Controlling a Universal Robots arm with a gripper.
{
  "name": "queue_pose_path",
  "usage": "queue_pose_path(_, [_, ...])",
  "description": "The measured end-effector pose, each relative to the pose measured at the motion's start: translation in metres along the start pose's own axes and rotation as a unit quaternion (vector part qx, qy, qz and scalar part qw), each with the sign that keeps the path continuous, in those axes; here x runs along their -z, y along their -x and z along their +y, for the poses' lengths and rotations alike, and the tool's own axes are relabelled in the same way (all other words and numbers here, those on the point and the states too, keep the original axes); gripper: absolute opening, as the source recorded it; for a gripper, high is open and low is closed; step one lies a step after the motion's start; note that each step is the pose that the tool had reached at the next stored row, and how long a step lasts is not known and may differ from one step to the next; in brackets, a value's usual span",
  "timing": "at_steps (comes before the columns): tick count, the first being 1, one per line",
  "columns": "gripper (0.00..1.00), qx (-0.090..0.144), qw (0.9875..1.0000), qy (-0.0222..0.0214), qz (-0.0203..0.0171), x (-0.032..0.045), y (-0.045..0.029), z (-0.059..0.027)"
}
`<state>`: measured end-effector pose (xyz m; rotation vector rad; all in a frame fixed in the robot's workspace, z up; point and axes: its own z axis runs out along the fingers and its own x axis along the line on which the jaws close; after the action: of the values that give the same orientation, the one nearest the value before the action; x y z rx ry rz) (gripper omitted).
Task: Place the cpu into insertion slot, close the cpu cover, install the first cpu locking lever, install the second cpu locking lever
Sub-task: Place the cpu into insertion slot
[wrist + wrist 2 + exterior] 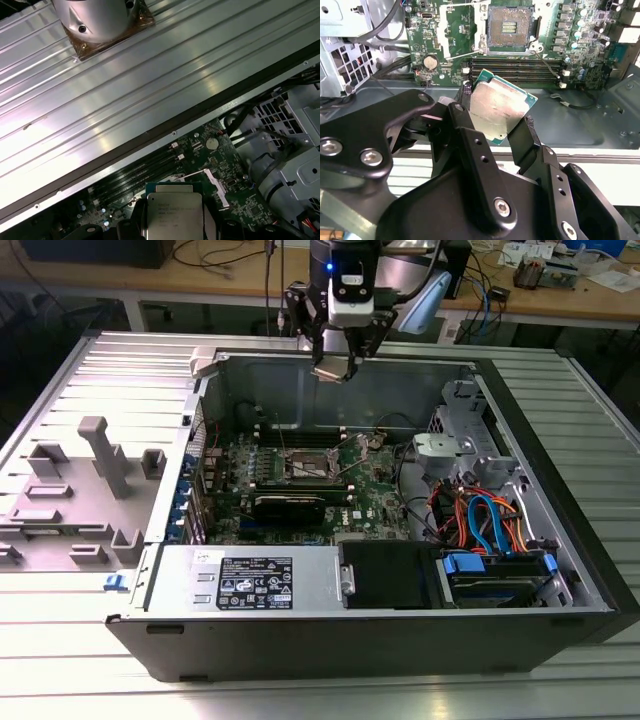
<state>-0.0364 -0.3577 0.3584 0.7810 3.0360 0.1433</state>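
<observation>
My gripper (337, 370) hangs above the far wall of the open computer case and is shut on the cpu (499, 111), a flat silver-grey square chip pinched between two black fingers (470, 145). The same cpu (174, 216) appears in the first wrist view, its metal top facing the camera. The insertion slot (510, 27) lies open on the green motherboard, a dark square socket with a silver rim; in the exterior view the slot (308, 464) sits below and nearer than the gripper. A thin locking lever (470, 53) sticks out beside the socket.
Long black memory slots (520, 67) run between the socket and the case wall. A drive cage (465, 440) and coloured cables (480, 520) fill the exterior view's right. A grey fixture plate (80, 490) lies at its left. The power supply (250, 580) is at the case's near edge.
</observation>
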Motion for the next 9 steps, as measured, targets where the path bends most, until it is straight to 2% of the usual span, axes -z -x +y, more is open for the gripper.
queue_pose_path(9, [0.55,-0.005,1.0,0.0002,-0.0005,-0.0006,0.0012,-0.0023])
